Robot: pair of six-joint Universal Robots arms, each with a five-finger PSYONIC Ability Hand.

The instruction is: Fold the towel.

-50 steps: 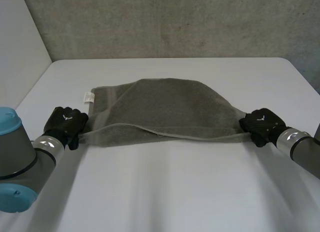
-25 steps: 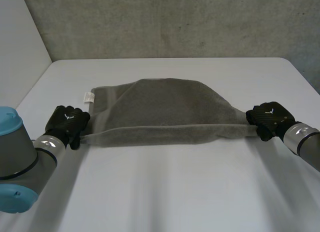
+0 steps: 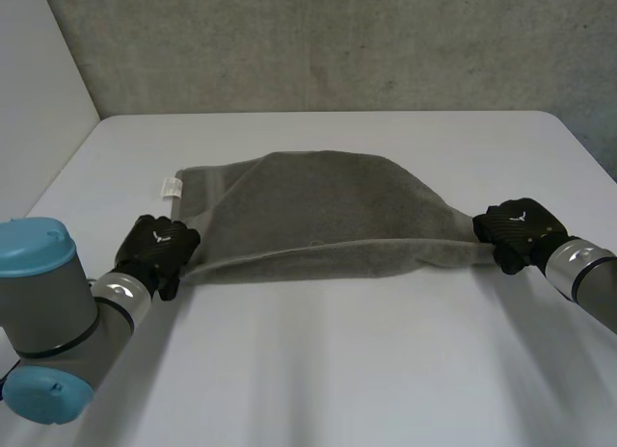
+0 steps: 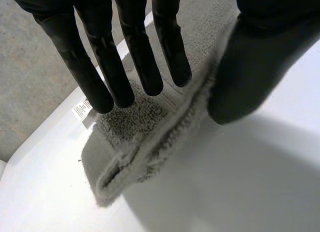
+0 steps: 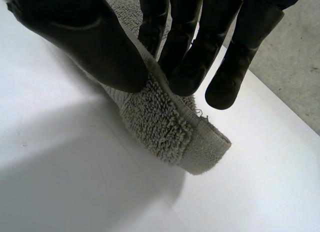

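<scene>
Here | grey terry towel lies crosswise on white table, long axis running hand to hand | left hand pinches near-left corner, right hand clamps near-right corner | far edge straight ahead of both.

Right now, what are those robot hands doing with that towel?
The robot is folding a grey towel on a white table. Its left hand pinches one end of the towel's near edge, and its right hand pinches the other end. That edge is lifted and stretched between them, while the far part lies on the table. The fold is not yet done.
</scene>
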